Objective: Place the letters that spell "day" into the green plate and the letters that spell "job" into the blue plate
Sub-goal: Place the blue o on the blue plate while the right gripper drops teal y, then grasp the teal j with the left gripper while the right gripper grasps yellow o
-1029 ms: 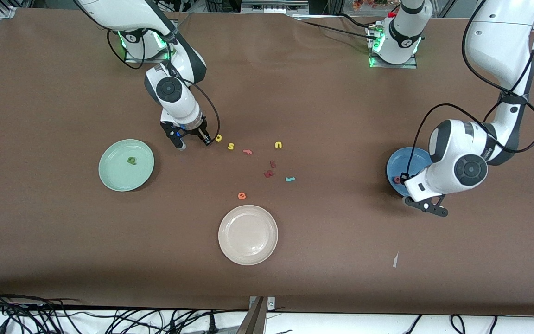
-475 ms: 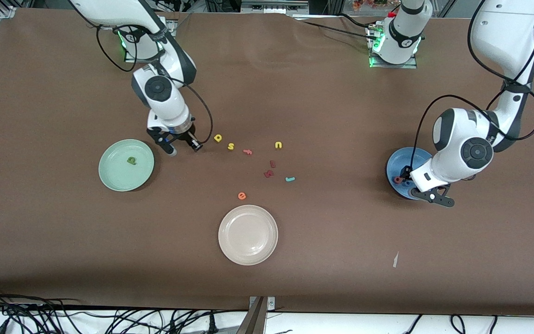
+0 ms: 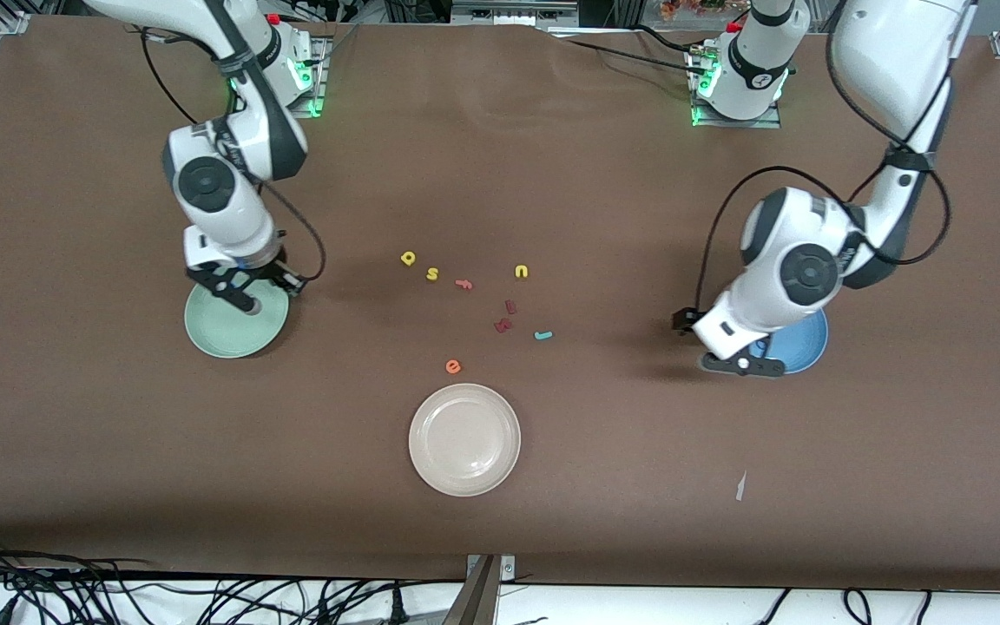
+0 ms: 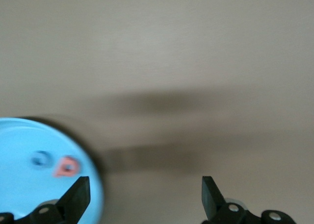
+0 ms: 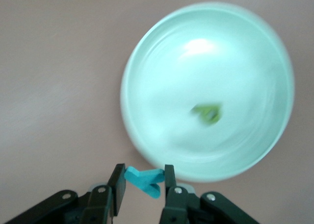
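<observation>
My right gripper (image 5: pixel 143 182) is shut on the light blue y (image 5: pixel 144 180) and hangs over the rim of the green plate (image 5: pixel 162 62). The green d (image 5: pixel 207 112) lies in that plate. In the front view the right gripper (image 3: pixel 273 295) covers part of the green plate (image 3: pixel 220 334). My left gripper (image 4: pixel 145 194) is open with nothing between its fingers, over bare table beside the blue plate (image 4: pixel 19 194). That plate holds the blue o (image 4: pixel 40 159) and the pinkish-red b (image 4: pixel 66 166). The yellow a (image 3: pixel 408 258) and teal j (image 3: pixel 542 335) lie on the table.
Mid-table also lie a yellow s (image 3: pixel 432 274), a pink letter (image 3: pixel 463 284), a yellow u (image 3: pixel 522 272), two dark red letters (image 3: pixel 507 317) and an orange e (image 3: pixel 453 366). A cream plate (image 3: pixel 463 439) sits nearer the front camera. The left gripper (image 3: pixel 713 343) half hides the blue plate (image 3: pixel 804 347).
My right arm carried the y from beside the yellow a to the green plate. My left gripper opened and moved off the blue plate toward the table's middle.
</observation>
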Controlling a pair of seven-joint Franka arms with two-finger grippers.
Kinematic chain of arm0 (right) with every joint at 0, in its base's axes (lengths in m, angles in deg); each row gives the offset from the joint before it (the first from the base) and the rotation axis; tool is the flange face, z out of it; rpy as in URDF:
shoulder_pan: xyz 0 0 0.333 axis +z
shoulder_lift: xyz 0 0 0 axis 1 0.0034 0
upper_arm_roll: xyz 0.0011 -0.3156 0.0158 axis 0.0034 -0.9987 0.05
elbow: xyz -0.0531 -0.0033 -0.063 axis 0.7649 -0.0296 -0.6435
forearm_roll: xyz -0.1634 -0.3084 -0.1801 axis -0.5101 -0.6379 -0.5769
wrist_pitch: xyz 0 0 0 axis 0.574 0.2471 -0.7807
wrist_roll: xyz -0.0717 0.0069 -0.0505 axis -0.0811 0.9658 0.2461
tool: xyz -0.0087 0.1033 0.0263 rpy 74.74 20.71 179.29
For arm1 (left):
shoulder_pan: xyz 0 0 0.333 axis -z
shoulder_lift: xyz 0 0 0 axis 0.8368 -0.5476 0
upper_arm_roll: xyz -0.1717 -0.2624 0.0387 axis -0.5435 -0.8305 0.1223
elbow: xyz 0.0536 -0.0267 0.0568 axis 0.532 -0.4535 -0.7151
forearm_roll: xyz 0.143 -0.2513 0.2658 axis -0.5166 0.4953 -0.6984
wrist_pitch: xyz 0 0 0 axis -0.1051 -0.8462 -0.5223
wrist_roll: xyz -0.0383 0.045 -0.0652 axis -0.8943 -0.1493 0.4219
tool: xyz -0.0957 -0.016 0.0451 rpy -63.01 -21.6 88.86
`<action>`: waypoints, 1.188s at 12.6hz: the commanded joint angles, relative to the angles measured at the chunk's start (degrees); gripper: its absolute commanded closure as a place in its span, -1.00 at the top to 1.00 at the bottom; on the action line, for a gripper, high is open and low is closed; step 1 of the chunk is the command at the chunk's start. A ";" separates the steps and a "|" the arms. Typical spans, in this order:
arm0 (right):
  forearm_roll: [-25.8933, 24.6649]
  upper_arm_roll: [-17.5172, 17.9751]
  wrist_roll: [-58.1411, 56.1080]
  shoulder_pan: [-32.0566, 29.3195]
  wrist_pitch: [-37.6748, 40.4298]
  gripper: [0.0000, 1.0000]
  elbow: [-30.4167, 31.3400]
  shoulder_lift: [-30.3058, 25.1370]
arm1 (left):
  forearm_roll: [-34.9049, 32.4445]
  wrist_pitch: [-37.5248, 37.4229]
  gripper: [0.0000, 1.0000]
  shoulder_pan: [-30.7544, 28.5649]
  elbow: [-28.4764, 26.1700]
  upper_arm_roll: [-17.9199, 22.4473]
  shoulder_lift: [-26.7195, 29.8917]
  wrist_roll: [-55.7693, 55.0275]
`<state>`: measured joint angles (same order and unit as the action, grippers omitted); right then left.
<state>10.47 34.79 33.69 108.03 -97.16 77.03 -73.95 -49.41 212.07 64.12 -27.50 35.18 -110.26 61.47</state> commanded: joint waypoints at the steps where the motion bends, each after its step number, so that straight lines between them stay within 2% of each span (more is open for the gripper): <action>1: -0.54 -2.32 -5.04 0.06 1.71 0.62 0.56 0.52 | 0.87 -1.03 1.00 5.75 7.45 0.37 -4.78 -10.86; 2: -0.45 -2.32 -4.95 0.06 2.67 1.00 0.47 0.61 | 0.96 -1.04 1.00 7.69 9.29 0.37 -6.09 -14.82; 6: 0.16 -1.70 -4.34 0.15 3.12 1.00 0.38 0.26 | 0.96 -1.04 1.00 14.37 18.25 0.37 -14.08 -31.87; 10: 0.34 6.54 10.74 0.15 4.35 1.00 0.03 0.26 | 0.87 -1.04 1.00 18.42 23.89 0.46 -19.81 -40.85; 13: 1.83 12.95 29.08 0.50 3.83 1.00 0.03 1.05 | 0.78 -0.95 1.00 20.27 26.44 0.81 -22.54 -44.47; 15: 2.28 15.43 40.44 0.50 1.82 1.00 0.29 2.19 | 0.69 -1.03 1.00 20.63 26.63 0.72 -23.42 -45.00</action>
<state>11.73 48.56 66.27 108.73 -94.01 77.27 -72.75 -49.38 212.10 83.60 -3.73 35.03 -131.70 17.41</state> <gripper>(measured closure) 0.000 0.000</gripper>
